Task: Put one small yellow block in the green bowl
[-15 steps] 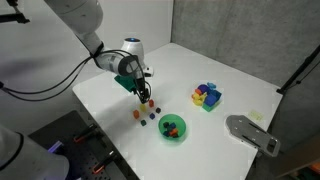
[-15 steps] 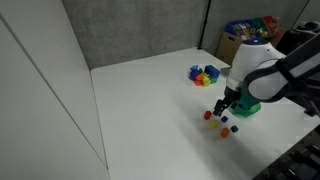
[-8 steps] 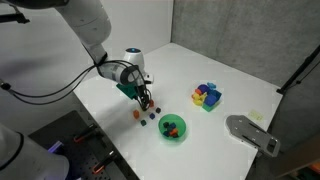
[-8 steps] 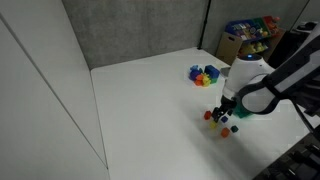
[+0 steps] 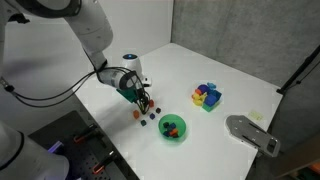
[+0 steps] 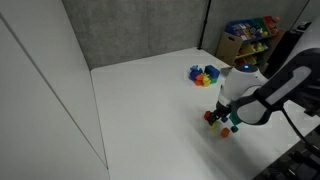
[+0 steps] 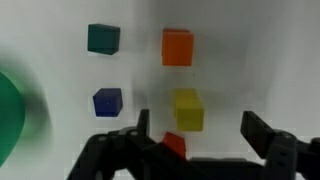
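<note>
White table (image 7: 262,60) | small yellow block (image 7: 187,109) cubic, faces square to jaws | jaws spread, empty

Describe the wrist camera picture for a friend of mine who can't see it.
The open gripper hangs over a white table, with the small yellow block lying between its two dark fingers. A red cube, a blue cube, a teal cube and an orange cube lie close by, and the green bowl shows blurred at the left edge.
</note>
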Controlling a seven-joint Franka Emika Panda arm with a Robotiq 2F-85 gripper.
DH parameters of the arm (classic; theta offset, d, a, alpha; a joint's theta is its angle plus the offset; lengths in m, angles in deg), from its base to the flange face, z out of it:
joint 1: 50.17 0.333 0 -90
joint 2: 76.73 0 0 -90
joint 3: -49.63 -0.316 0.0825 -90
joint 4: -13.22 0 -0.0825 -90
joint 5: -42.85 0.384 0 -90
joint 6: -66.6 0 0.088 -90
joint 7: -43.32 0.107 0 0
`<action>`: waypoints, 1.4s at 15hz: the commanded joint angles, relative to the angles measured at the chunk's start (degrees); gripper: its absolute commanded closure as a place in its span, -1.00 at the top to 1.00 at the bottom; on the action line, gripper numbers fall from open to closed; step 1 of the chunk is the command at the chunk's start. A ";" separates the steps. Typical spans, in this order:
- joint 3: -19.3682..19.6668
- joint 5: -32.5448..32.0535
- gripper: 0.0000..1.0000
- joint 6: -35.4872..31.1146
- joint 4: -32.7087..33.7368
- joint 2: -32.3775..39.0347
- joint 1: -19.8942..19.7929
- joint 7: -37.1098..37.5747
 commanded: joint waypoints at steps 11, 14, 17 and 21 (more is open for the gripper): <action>3.21 3.05 -0.81 -0.19 1.03 -0.80 2.95 -1.04; 4.33 2.72 -0.81 1.57 0.79 -3.62 2.64 -1.01; 6.51 1.81 -0.81 4.28 1.24 -5.47 2.43 -0.23; 10.28 0.26 -0.80 7.15 1.93 -6.37 1.86 0.95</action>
